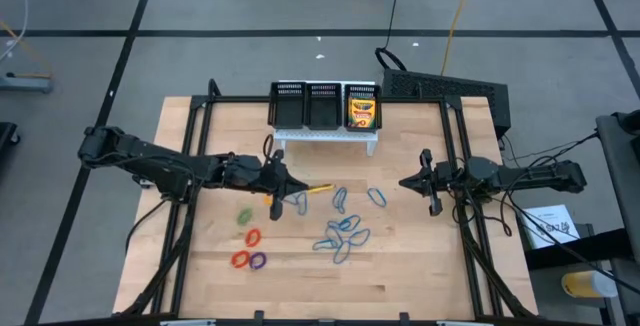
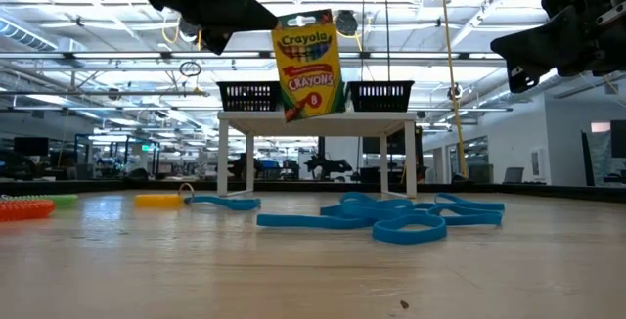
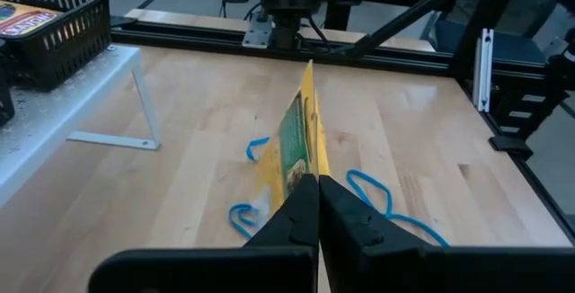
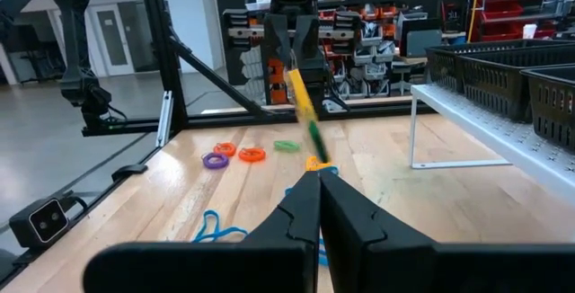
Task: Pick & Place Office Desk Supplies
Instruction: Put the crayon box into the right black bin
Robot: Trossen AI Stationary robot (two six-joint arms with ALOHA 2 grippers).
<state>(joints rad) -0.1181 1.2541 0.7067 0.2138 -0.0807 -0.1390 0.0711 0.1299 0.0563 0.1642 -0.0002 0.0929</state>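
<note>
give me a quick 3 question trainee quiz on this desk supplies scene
1. True or false: the left tool grips a crayon box lifted off the table.
2. Which organiser compartment already holds a crayon box? A left, B middle, C right.
3. Fill in: the blue loops lie on the ____.

Key: 1 true. 2 C, seen from above. 3 table. The right tool waits shut, empty.

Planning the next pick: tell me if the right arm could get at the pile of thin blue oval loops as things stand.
Probably yes. The right gripper hovers shut and empty beside the blue loops, with only bare wooden table between. The left gripper, holding a yellow-and-green crayon box, is off to the other side.
</note>
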